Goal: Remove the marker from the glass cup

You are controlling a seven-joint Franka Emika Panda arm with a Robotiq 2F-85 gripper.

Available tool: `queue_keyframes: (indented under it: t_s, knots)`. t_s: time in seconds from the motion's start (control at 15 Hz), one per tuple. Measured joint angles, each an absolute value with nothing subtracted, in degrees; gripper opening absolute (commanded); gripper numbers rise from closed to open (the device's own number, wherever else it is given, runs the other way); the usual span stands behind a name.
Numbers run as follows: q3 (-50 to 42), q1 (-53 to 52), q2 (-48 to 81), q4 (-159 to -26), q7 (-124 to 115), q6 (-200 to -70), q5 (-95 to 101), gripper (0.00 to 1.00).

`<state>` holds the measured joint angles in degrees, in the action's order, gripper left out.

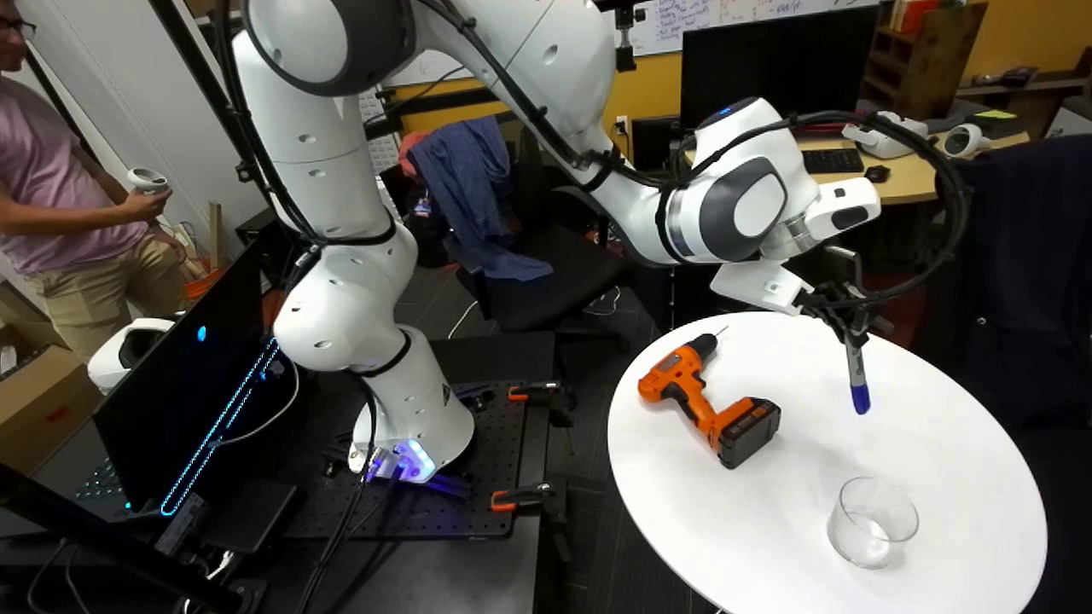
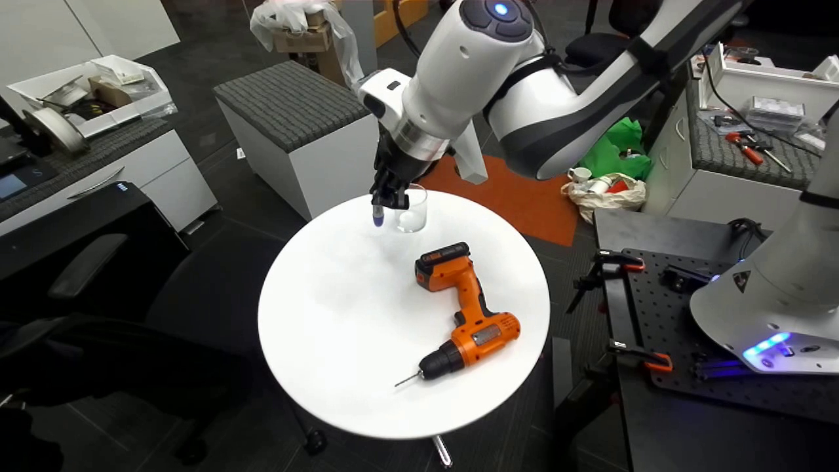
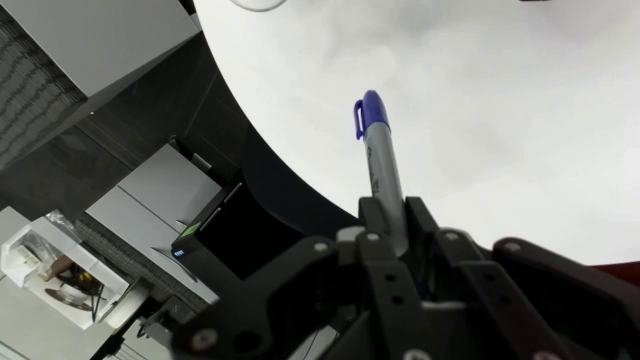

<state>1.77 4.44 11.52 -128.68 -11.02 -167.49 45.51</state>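
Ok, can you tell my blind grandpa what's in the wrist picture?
A black gripper holds a gray, blue-capped marker above a white table. The curved edge of a clear glass cup just shows at the picture's top; cabinets show at left.

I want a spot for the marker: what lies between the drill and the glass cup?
Only bare white tabletop lies between the drill and the glass cup; both exterior views show it.

Fingers (image 2: 392, 198) grip the marker (image 2: 378, 217) — glass cup (image 2: 413, 215) and drill (image 2: 469, 295) on the table (image 2: 341, 314).
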Motion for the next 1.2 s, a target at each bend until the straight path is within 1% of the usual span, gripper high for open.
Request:
queue_keyframes:
  t_s: [0.8,0.87,0.93,1.0,1.2]
  knots:
    - [1.70,-0.53,24.29,-118.84,-11.74,-156.49,46.96,0.04]
    - [1.70,-0.84,24.91,-118.17,-11.74,-155.72,46.96,0.41]
    - [1.28,-1.48,25.43,-117.63,-11.73,-155.18,46.88,0.43]
    - [0.50,-2.44,25.84,-117.20,-11.73,-154.76,46.83,0.48]
    - [-1.46,-4.90,26.89,-116.09,-11.73,-153.72,46.82,0.72]
